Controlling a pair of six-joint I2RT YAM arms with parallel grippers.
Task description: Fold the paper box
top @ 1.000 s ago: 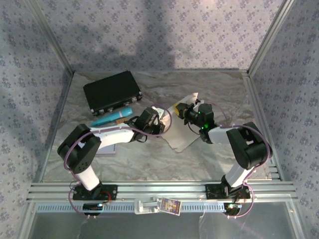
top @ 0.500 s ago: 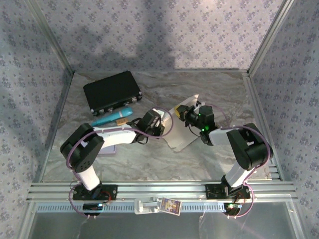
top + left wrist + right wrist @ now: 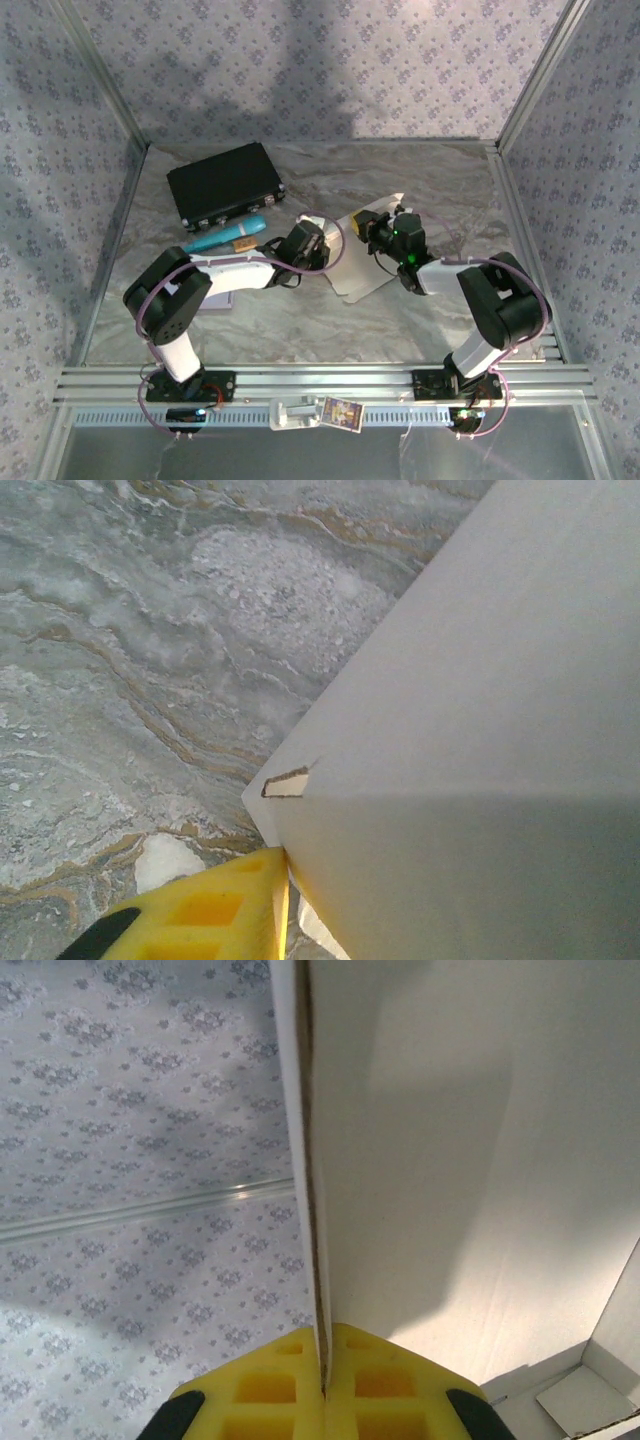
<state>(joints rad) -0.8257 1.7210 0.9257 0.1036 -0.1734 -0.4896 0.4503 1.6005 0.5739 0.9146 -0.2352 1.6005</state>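
Two arms are counted, both bent at the elbow and angled inward toward the one paper box [image 3: 362, 278], which lies on the counter [image 3: 300, 325] between their wrists. The left arm [image 3: 235, 270] is held low at the box's left. One yellow finger [image 3: 200, 915] is seen touching the box's corner and the other is hidden by a panel, so it cannot be told whether its jaws are clamped. The right arm [image 3: 485, 290] is held at the box's right, its jaws pressed together on a raised wall's edge (seen end-on from the right wrist). One black case [image 3: 225, 185] and one teal tube [image 3: 225, 237] are seen left of the box.
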